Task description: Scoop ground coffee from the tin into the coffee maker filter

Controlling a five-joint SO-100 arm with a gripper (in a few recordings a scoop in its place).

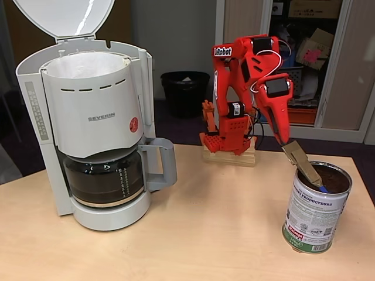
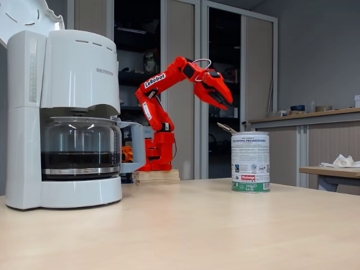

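The red gripper is empty, just above a flat tan scoop, its long axis slanting toward four o'clock in a fixed view, tip dipping into the dark, powdery ground coffee inside the shiny cylindrical tin. The white paper coffee maker filter is sitting well apart at ten o'clock from the gripper, lining the smooth plastic basket of the Severin coffee maker, lid standing open.

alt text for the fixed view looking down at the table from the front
A red robot arm reaches down, its claw empty above a scoop dipped into ground coffee in an open tin at right. At left stands a white coffee maker, lid up, its paper filter showing.
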